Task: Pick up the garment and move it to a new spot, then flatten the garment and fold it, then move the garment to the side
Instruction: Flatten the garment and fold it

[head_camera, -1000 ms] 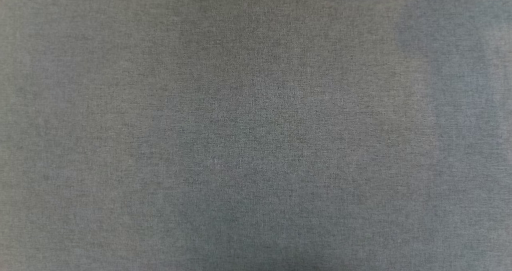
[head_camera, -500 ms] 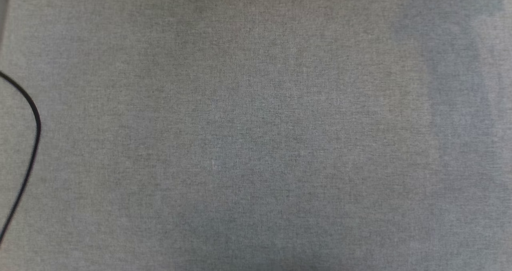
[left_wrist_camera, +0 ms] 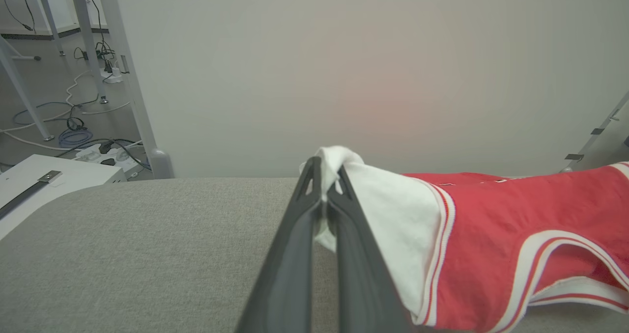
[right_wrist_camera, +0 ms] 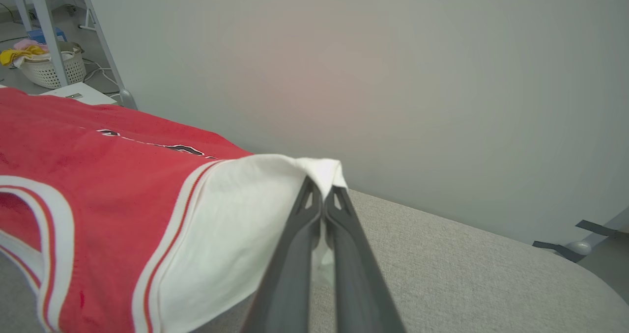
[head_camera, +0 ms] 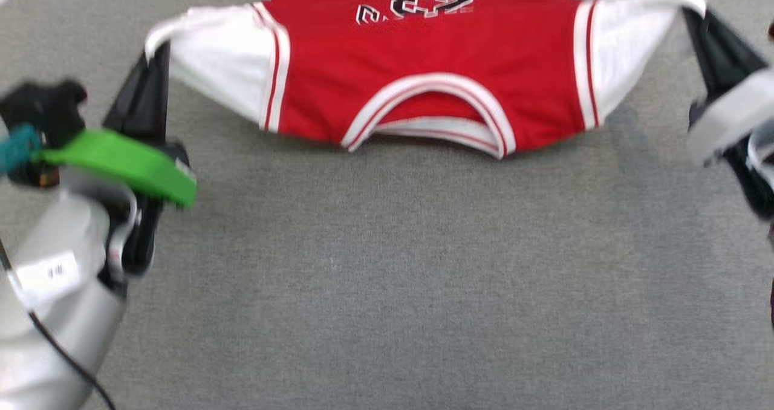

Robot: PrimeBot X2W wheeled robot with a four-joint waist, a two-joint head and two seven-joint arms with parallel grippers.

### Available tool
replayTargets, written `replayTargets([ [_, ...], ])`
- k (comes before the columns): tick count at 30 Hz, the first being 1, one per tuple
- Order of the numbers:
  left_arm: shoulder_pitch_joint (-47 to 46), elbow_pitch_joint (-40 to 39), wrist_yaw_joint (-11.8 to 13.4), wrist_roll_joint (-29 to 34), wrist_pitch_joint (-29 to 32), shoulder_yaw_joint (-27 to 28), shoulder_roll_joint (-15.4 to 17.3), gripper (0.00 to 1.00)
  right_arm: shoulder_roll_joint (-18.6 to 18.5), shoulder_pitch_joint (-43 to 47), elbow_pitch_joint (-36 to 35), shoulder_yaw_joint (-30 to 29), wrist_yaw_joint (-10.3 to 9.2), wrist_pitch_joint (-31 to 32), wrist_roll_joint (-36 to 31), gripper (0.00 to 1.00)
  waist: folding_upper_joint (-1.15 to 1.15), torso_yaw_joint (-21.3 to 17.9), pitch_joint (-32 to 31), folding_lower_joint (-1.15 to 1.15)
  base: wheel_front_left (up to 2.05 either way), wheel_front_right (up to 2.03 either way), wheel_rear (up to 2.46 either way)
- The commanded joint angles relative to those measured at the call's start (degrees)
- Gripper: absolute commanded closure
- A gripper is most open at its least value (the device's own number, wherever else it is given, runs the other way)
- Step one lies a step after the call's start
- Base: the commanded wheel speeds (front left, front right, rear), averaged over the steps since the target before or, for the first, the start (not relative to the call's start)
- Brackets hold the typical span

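Since the earlier head views of bare grey woven tabletop, the red jersey T-shirt with white short sleeves has come in at 12 o'clock, collar toward the robot, stretched between both arms. Left gripper at 10 o'clock and right gripper at 2 o'clock each pinch a white sleeve tip, fingers closed on the cloth. Its black-and-white block lettering is upside down, partly lost in a fold and unreadable. A small label on the pale left forearm is blurred.
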Motion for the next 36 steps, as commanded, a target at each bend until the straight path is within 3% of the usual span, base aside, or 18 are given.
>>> replayTargets([
  [1,4.0,-1.3,0.7,0.1,-0.3,0.6,1.0,1.0,-0.5,3.9,-1.3,-0.8,-0.03,0.2,0.4,1.0,0.0,-0.1,-5.7,0.0,0.0,0.0,0.0],
  [10,23.7,-7.6,4.9,-2.8,-0.3,2.2,3.0,1.0,1.0,27.6,-9.5,-9.3,-0.03,4.3,0.1,1.0,0.0,0.4,-11.7,0.0,0.0,0.0,0.0],
  [21,39.3,-9.1,8.1,-4.4,-0.3,2.9,1.8,1.0,6.3,51.5,-16.8,-19.1,-0.03,10.1,-3.0,1.0,0.0,1.1,-16.8,0.0,0.0,0.0,0.0],
  [29,45.8,-8.1,8.5,-4.6,-0.3,2.3,0.7,1.0,9.0,61.7,-18.9,-24.4,-0.03,14.3,-4.5,1.0,0.0,2.0,-17.6,0.0,0.0,0.0,0.0],
  [35,45.4,-8.3,8.3,-3.4,-0.3,2.0,-0.5,1.0,10.5,61.7,-20.2,-26.5,-0.03,15.3,-4.7,1.0,0.0,2.4,-17.1,0.0,0.0,0.0,0.0],
  [36,45.0,-8.3,8.3,-3.1,-0.3,1.8,-0.6,1.0,10.6,61.2,-20.4,-26.7,-0.03,15.5,-4.7,0.79,0.0,2.4,-16.9,0.0,0.0,0.0,0.0],
])
